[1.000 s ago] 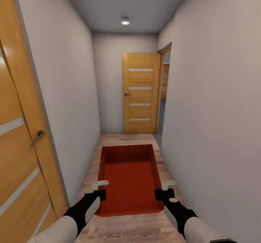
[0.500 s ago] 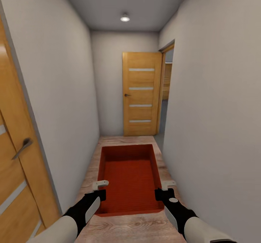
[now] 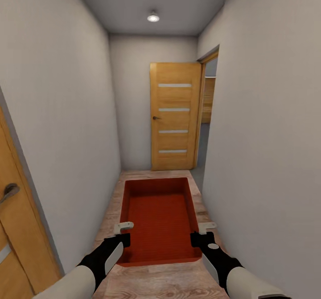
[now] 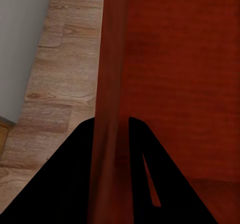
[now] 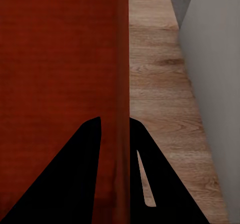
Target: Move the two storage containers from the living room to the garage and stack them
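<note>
Narrow corridor, white-grey walls, wood plank floor (image 3: 156,285). One bin (image 3: 158,216), orange-red, no lid, held out in front of the robot above the planks, long axis pointing down the hall, roughly level.

Left tool (image 3: 123,233) straddling the bin's left wall near the close corner; in the left wrist view the wall (image 4: 111,83) runs straight between the two dark fingers (image 4: 75,174), one inside, one outside. Right tool (image 3: 201,232) same on the right wall; right wrist view shows the wall (image 5: 122,83) between its fingers (image 5: 85,174). Both tools straddling thin wall, visible gap at the inner finger.

Ahead: wooden door (image 3: 174,116) with four frosted strips, standing open, at the far end of the hall. Just right of it an open doorway (image 3: 207,112) in the right wall, grey floor visible through it. Another wooden door (image 3: 13,227) at the near left edge, handle showing. Ceiling lamp (image 3: 153,17) lit.
</note>
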Robot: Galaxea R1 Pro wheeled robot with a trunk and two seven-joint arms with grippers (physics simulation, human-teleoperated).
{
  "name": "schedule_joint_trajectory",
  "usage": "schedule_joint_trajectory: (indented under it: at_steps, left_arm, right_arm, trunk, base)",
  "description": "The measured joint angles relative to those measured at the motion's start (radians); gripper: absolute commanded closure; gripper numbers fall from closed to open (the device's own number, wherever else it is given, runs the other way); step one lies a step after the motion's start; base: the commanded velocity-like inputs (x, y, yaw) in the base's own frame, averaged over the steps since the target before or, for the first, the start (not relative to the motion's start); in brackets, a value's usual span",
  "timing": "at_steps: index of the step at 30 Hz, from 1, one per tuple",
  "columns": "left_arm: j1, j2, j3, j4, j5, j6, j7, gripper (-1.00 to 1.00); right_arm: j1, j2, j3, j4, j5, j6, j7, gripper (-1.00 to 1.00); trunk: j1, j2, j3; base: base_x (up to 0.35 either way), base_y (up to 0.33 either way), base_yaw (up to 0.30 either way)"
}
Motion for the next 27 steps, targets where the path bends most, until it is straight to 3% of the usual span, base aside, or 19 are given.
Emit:
schedule_joint_trajectory:
  at_steps: [23,27]
  left_arm:
    - [0.000,0.000,0.001,0.000,-0.001,-0.003,-0.001,1.00]
    - [0.000,-0.001,0.001,0.000,-0.002,-0.001,0.000,1.00]
  right_arm:
    - [0.000,0.000,0.000,0.000,0.000,-0.003,-0.001,1.00]
    - [0.000,0.000,-0.001,0.000,0.001,-0.002,0.000,1.00]
  trunk:
    - [0.000,0.000,0.000]
    - [0.000,0.000,0.000]
  base:
    - [0.326,0.000,0.000]
    - [0.326,0.000,0.143]
